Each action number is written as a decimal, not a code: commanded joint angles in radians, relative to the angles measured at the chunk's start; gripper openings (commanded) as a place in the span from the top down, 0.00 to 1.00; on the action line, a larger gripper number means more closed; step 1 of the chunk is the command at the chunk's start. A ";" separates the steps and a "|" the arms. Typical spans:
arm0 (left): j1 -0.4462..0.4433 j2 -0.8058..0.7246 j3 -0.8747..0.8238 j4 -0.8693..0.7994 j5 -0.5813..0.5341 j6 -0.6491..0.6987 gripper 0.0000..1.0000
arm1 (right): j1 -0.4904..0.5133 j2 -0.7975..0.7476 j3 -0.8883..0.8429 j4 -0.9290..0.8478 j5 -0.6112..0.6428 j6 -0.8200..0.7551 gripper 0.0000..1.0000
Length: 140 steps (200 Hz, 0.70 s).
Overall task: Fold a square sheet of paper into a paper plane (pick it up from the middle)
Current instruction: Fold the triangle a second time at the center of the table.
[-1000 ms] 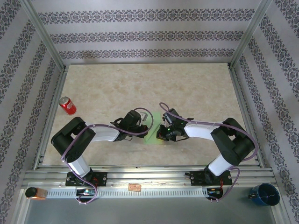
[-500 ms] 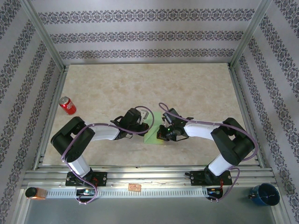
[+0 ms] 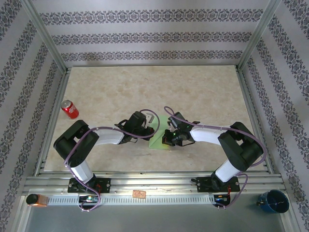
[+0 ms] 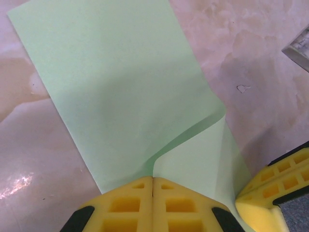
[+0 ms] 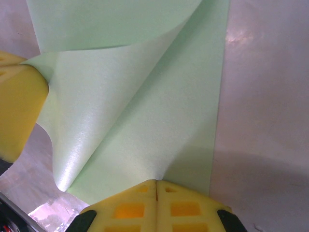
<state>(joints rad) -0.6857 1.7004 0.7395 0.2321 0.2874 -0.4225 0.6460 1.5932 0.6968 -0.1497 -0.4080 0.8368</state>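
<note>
The square sheet of paper (image 3: 160, 133), light green, lies on the table between the two arms, with one corner curled up off the surface (image 5: 104, 106). My left gripper (image 4: 153, 178) is shut on that raised flap, which runs straight into the closed seam of its jaws. Its yellow finger (image 5: 17, 108) also appears at the left of the right wrist view, with the paper corner pinched in it. My right gripper (image 5: 157, 181) is shut. Its tip sits on the flat part of the sheet (image 5: 193, 96), close beside the left gripper (image 3: 153, 127).
A red soda can (image 3: 69, 109) lies at the table's left edge. A blue cup (image 3: 273, 200) and a small brown object (image 3: 36, 199) sit outside the frame rail at the front. Metal rails border the marble-patterned tabletop (image 3: 193, 92), which stretches open behind the grippers.
The left gripper has crept a little toward the far side with the paper corner in it. The right arm has hardly moved.
</note>
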 commanded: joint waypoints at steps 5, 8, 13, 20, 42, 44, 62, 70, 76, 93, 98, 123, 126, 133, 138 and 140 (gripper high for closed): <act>0.012 0.021 0.025 -0.008 -0.001 0.019 1.00 | 0.001 0.024 0.000 -0.071 0.024 -0.014 0.96; 0.012 0.023 0.025 -0.007 0.002 0.020 1.00 | 0.001 0.024 0.000 -0.071 0.023 -0.013 0.96; 0.012 0.025 0.024 -0.004 0.004 0.019 1.00 | 0.002 0.023 0.000 -0.070 0.024 -0.013 0.96; 0.012 0.029 0.023 0.001 0.008 0.017 1.00 | 0.002 0.025 0.000 -0.070 0.023 -0.013 0.96; 0.012 0.040 0.027 0.003 0.020 0.012 1.00 | 0.001 0.028 0.001 -0.071 0.021 -0.015 0.96; 0.012 0.040 0.026 0.003 0.020 0.011 1.00 | 0.001 0.028 0.001 -0.070 0.021 -0.015 0.96; 0.012 0.047 0.026 0.009 0.026 0.011 1.00 | 0.001 0.028 0.001 -0.070 0.021 -0.015 0.96; 0.012 0.051 0.028 0.009 0.029 0.009 1.00 | 0.002 0.026 0.000 -0.070 0.022 -0.015 0.96; 0.012 0.055 0.029 0.009 0.031 0.011 1.00 | 0.002 0.027 0.000 -0.070 0.023 -0.015 0.96; 0.012 0.059 0.030 0.003 0.024 0.010 1.00 | 0.001 0.027 -0.002 -0.070 0.023 -0.015 0.95; 0.012 0.061 0.030 0.005 0.024 0.009 1.00 | 0.001 0.026 -0.002 -0.071 0.023 -0.013 0.95; 0.012 0.064 0.029 -0.003 0.017 0.002 1.00 | 0.001 0.025 -0.002 -0.071 0.023 -0.014 0.95; 0.012 0.063 0.029 -0.004 0.015 0.002 1.00 | 0.001 0.025 -0.002 -0.071 0.023 -0.015 0.95; 0.012 0.062 0.025 -0.001 0.014 0.001 1.00 | 0.001 0.026 -0.002 -0.070 0.023 -0.015 0.95; 0.012 0.061 0.022 0.003 0.014 0.000 1.00 | 0.000 0.027 -0.001 -0.070 0.023 -0.016 0.95; 0.012 0.063 0.021 0.005 0.015 -0.001 1.00 | 0.001 0.027 0.000 -0.071 0.023 -0.015 0.95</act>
<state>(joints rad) -0.6849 1.7458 0.7555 0.2329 0.2985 -0.4229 0.6456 1.5932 0.6971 -0.1501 -0.4080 0.8368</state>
